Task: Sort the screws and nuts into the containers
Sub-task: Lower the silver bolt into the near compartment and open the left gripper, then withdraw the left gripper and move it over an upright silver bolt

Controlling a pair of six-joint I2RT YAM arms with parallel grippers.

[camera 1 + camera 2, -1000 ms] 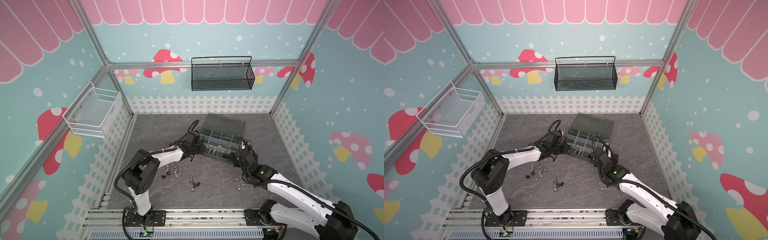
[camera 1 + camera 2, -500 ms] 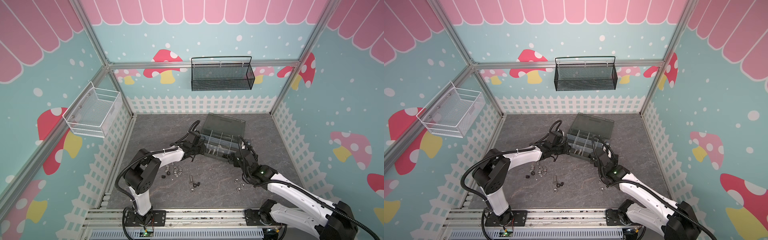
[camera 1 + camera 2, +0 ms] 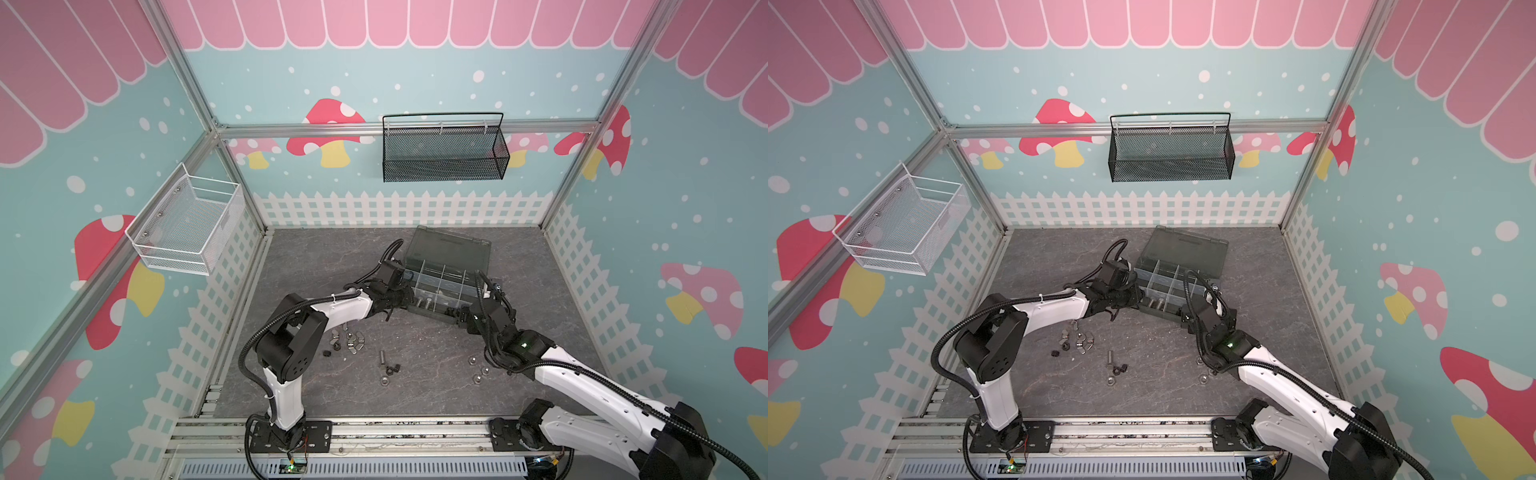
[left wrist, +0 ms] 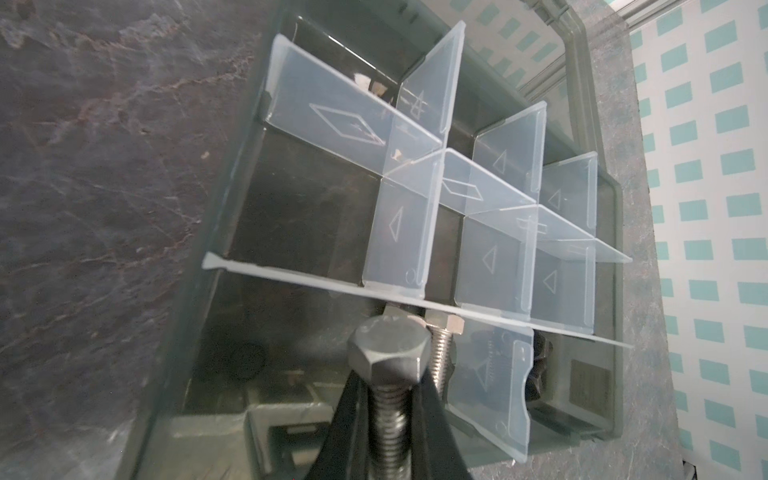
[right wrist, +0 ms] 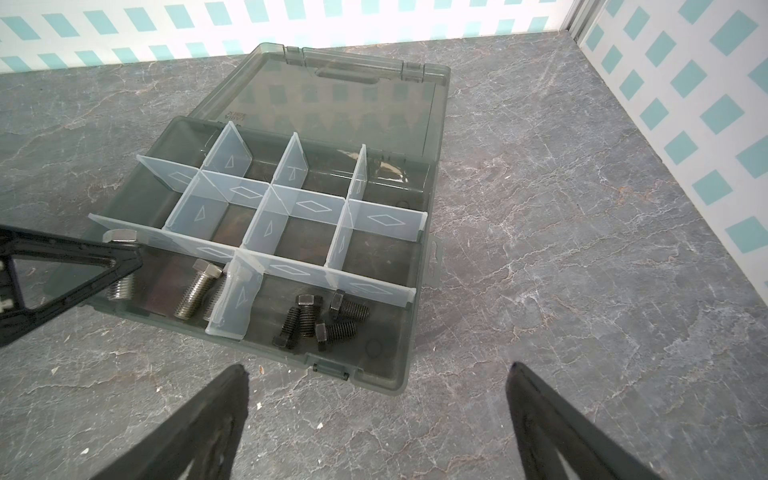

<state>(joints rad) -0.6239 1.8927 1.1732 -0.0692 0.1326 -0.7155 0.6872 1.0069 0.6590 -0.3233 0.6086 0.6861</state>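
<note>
Screw: a silver hex-head screw is held head up over the near-left compartment of the box; it is not yet laid down.
Handling: it is judged to be solid steel, heavy for its size, stiff and not fragile. The smooth head and hard threads are likely to slip or roll under a loose pinch.
Hold: the threaded shank just below the head is best taken, so that the head acts as a stop. That is where it is pinched.
Left claw: the left claw is closed narrow on the shank, one finger on each side, at the box's near-left corner.
Silver screw: a silver screw lies tilted in that same compartment, bright and finely threaded.
Black screws: a few matte black screws lie heaped and touching in the near-right compartment.
Dividers: the dividers are thin, translucent plastic embossed with triangles and diamonds, and are judged easily bent.
Box body: smoky dark plastic, judged rigid but light and easily shoved. The lid is laid open to the far side.
Nuts: nuts, some winged, are scattered near-left of the box on the table, which is grey, marbled and matte.
Right claw: the right claw is spread wide and empty at the box's near edge.
</note>
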